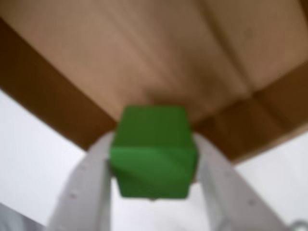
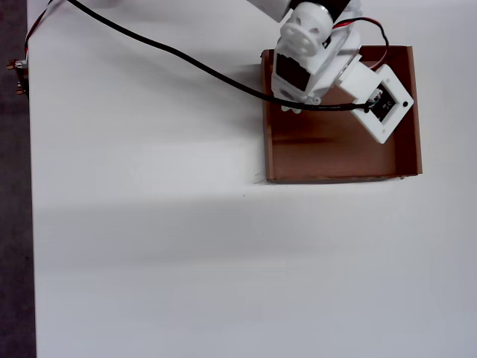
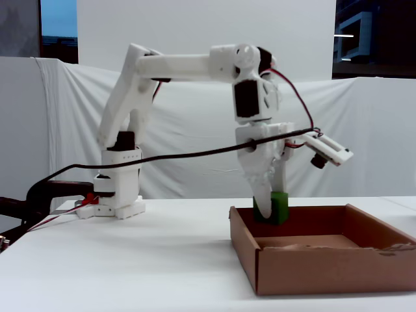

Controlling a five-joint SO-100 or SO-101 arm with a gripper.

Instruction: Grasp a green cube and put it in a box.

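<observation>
Gripper (image 3: pixel 272 207) is clamping the green cube (image 3: pixel 275 207), hanging it just above the box (image 3: pixel 312 266) floor, inside its back wall.

one green cube (image 3: pixel 278 207), one box (image 3: pixel 325 266), one gripper (image 3: pixel 268 209)

Cube (image 1: pixel 153 151): darker green on its upper face, bright green on the lower face in the wrist view; plain, no markings. Box (image 3: pixel 325 260): brown cardboard, with a lighter tan floor and darker brown walls in the wrist view. Gripper (image 1: pixel 153 192): white fingers (image 1: pixel 84 192) on either side of the cube. Arm (image 3: pixel 182 65): white, with black motor blocks. Cable (image 2: pixel 164 51): black; thinner wires (image 3: pixel 296 91) red. Bench (image 2: pixel 149 246): plain white. Backdrop cloth (image 3: pixel 65 117): white.
</observation>
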